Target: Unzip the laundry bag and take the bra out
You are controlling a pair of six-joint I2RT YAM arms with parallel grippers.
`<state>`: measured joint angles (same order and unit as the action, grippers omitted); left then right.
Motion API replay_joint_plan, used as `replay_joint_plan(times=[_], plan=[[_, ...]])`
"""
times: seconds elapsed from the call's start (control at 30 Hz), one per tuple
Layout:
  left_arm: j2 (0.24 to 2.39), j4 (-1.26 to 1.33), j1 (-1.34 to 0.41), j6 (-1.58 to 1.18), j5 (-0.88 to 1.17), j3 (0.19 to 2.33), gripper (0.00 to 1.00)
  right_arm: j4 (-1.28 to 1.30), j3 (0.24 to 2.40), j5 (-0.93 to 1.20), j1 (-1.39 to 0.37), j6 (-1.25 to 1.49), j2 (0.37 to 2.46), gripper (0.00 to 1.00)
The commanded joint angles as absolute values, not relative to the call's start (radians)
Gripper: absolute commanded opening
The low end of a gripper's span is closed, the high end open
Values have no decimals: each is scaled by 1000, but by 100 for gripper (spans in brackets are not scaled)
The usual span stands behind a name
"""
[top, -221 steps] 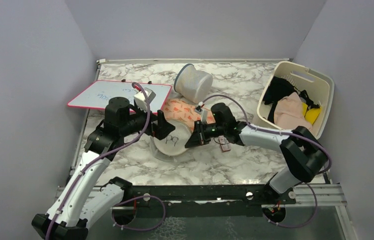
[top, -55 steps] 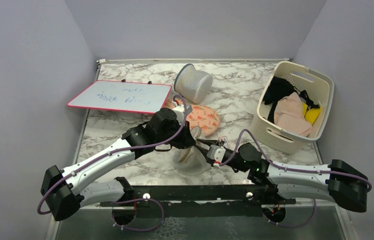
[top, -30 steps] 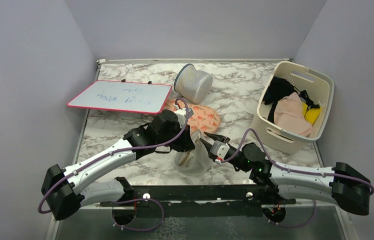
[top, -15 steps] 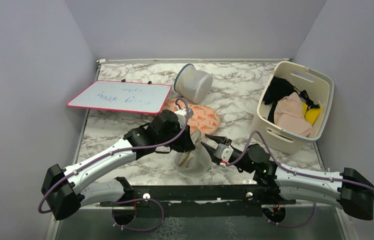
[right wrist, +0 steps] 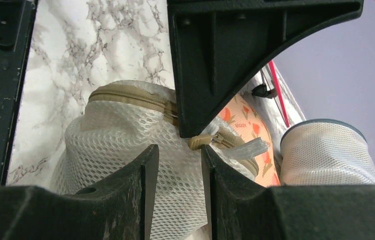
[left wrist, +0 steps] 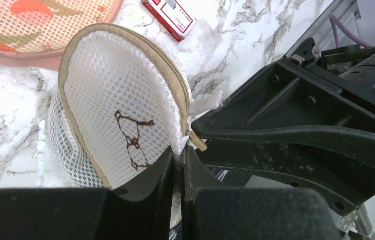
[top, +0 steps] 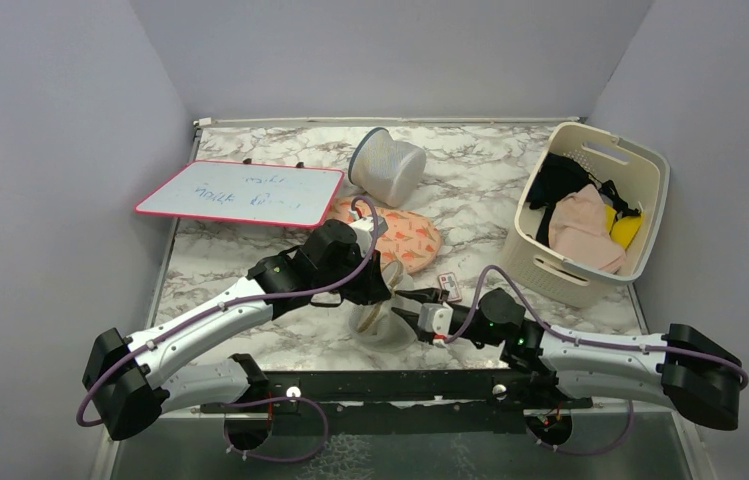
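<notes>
- Laundry bag (top: 382, 322) stands on edge at the front of the table (top: 480, 200), zipped shut; no bra shows.
- Left end effector (left wrist: 177, 159) clenches its mesh rim; best held firm as anchor.
- Right end effector (right wrist: 177, 152), released, should pinch the tan zipper pull (right wrist: 200, 142) squarely, then follow the track.

I work in a plain booth with smooth lilac-grey walls at the back (top: 380, 50), left (top: 50, 200) and right (top: 720, 130), under soft, even light. My tabletop (top: 480, 180) is white, veined with grey marble. A black rail (top: 400, 385) runs along its near edge.
</notes>
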<state>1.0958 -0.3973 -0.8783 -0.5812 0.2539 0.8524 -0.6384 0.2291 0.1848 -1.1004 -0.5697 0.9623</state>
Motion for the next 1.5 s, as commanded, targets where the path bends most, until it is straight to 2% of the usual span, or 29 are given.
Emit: replay_joint_plan(times=[0.0, 0.4, 0.9, 1.47], plan=[[1081, -420, -881, -577, 265, 858, 0, -749, 228, 143, -1099, -555, 989, 35], [1084, -420, -881, -574, 274, 859, 0, -787, 225, 101, -1100, -560, 991, 33], [1085, -419, -881, -577, 276, 861, 0, -804, 225, 23, -1100, -557, 1003, 18], [1084, -420, -882, -577, 281, 861, 0, -828, 234, 39, -1100, -552, 1047, 18]])
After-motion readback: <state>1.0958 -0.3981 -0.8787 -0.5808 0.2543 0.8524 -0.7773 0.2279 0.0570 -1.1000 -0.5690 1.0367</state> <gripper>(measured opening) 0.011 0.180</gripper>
